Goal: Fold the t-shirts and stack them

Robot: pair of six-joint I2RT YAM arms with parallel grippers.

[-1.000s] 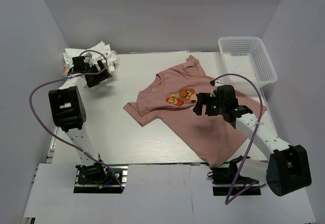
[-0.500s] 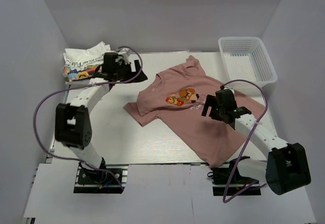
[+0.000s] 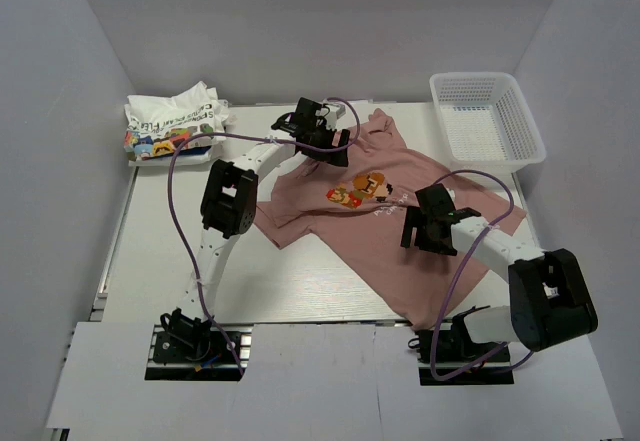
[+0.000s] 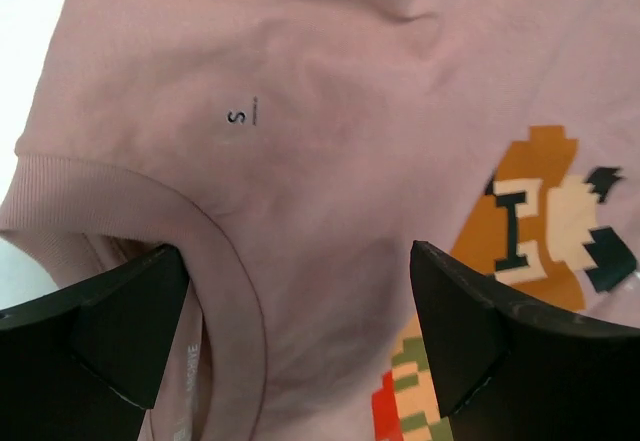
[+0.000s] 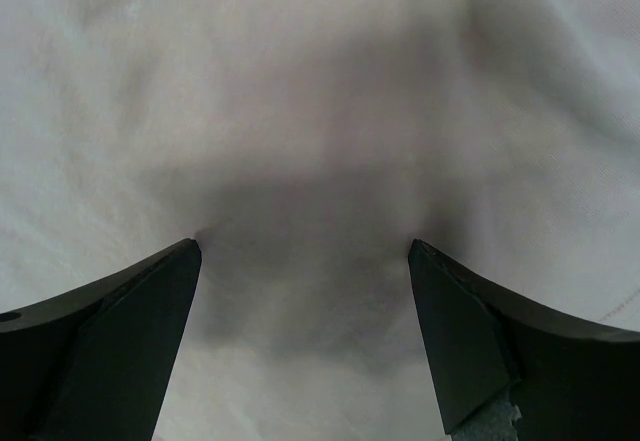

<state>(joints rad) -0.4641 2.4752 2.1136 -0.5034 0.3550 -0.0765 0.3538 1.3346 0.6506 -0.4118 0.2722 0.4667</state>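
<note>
Claws both gaping wide: left claw (image 4: 290,331) hovers over the collar of the pink tee (image 3: 370,261), right claw (image 5: 300,331) over its lower half. It's spread mid-counter (image 3: 150,221); white tee (image 3: 170,121) bunched at far-left corner.

The left arm (image 3: 222,201), white links with black joints, was extended far forward and across to the right from its base, elbow raised. Its black two-finger left gripper (image 3: 333,141) pointed down, jaws spread wide, with its wedge-shaped fingers (image 4: 100,331) level on either side of the gap. The right arm (image 3: 500,251), of the same build, was folded low, its forearm angled left. The black right gripper (image 3: 428,241) also faced down, jaws fully parted and its fingers (image 5: 470,341) level.
</note>
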